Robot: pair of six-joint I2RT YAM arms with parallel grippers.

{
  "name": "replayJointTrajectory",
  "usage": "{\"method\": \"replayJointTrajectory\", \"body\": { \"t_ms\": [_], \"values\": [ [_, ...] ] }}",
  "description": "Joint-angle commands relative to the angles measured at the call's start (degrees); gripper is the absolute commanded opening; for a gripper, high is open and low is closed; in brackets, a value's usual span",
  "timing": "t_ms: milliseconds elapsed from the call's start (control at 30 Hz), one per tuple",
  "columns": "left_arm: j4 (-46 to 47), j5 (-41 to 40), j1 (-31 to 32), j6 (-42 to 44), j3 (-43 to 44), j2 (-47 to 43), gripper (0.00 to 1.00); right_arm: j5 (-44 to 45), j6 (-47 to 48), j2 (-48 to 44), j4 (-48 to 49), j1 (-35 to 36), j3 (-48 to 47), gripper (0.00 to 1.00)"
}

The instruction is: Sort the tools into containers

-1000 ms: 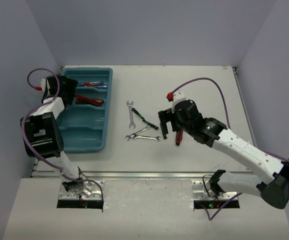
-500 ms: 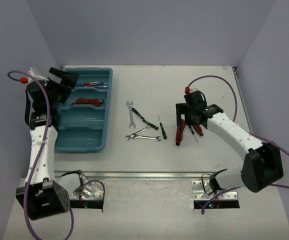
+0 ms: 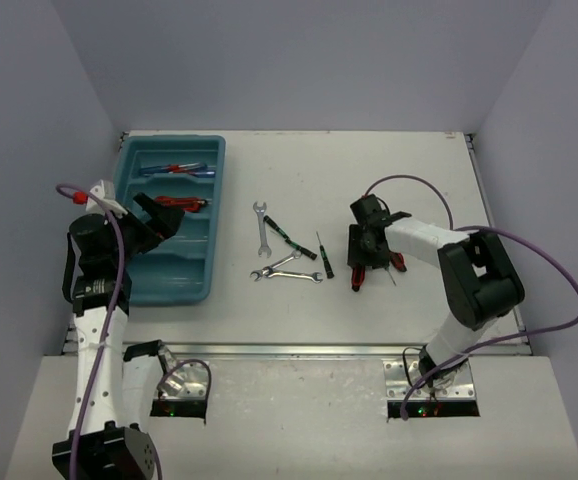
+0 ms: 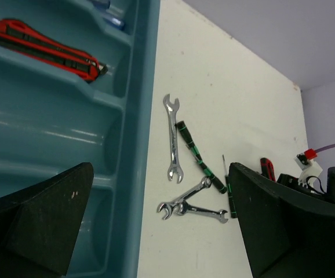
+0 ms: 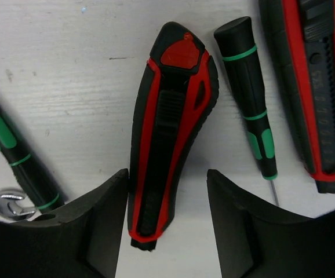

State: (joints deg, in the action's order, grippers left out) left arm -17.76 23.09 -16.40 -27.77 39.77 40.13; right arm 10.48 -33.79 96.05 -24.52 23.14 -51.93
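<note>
Grippers first. My left gripper is hovering over the left side of the teal-blue rectangular plastic tray. Its jaws are standing wide apart and holding nothing. In the left wrist view I am seeing tray floor and tabletop with loose wrenches and screwdrivers between its black fingers.

My right gripper is sitting low on the white table, right of centre. Its jaws are standing partly open, straddling a red-and-black handled tool that is lying flat on the table. In the right wrist view one finger is looking as if it is touching the handle. A strip of table is showing between the handle and the other finger, so nothing is being gripped.

Just beside that tool a thin black-green screwdriver is lying. Beyond it is a second red-and-black handled tool. Both are on the table.

Mid-table, between tray and right gripper, more tools are lying loose:
- a long silver open-end wrench
- a thick black-green screwdriver, just beside the wrench
- a short black-green screwdriver
- two crossed silver wrenches, nearest the arms

Inside the tray, blue-and-red handled screwdrivers are lying in the far compartment. A third red-and-black handled tool is lying in the next compartment.
</note>
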Motion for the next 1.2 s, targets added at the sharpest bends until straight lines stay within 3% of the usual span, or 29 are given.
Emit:
{"method": "replayJointTrajectory", "body": {
  "t_ms": [0,67,200,333,433,500,567,633,733,867,967,1167],
  "values": [
    [-0.08,2.7,0.42,3.79,-0.92,1.25,1.0,-0.22,-3.25,2.98,4.51,0.58,0.17,0.55],
    [-0.08,2.59,0.51,3.87,-0.95,0.91,1.0,-0.35,-3.61,4.34,4.86,0.58,0.34,0.5],
    [0.39,3.17,0.91,3.78,-1.45,-0.28,1.0,0.16,-4.58,3.56,6.84,0.7,3.4,0.25],
    [1.97,6.03,1.82,3.4,-1.9,1.19,1.0,2.56,-2.94,-1.22,4.18,2.64,1.47,0.15],
    [6.2,8.44,3.77,0.28,-3.09,3.05,1.0,5.61,-0.72,-6.39,0.42,5.13,-1.16,0.12],
    [8.41,5.8,8.09,-3.19,-3.21,4.35,1.0,5.95,1.31,-11.03,-0.42,6.65,-1.67,0.09],
    [9.84,-2.02,18.39,-5.15,-2.63,5.57,1.0,5.3,4.34,-17.06,1.54,9.18,-1.2,0.07],
    [11.67,-6.12,24.09,-7.19,-2.1,7.24,1.0,2.53,5.75,-20.69,3.25,10.88,-0.25,0.06],
    [19.1,-7.33,31.85,-12.56,-1.55,11.43,1.0,-8.96,8.53,-26.69,9.68,12.91,2.8,0.02],
    [27.71,-10.23,43.44,-16.63,0.09,15.65,1.0,-12.86,9.81,-32.33,11.2,14.16,3.27,0.0],
    [29.75,-17.74,49.31,-17.24,1.58,18.06,1.0,-15.22,10.18,-34.09,12.8,15.21,3.43,0.0],
    [35.21,-19.64,54.88,-18.8,3.91,25.81,0.98,-16.9,11.81,-34.62,13.62,18.08,2.72,0.0]
  ]
}}
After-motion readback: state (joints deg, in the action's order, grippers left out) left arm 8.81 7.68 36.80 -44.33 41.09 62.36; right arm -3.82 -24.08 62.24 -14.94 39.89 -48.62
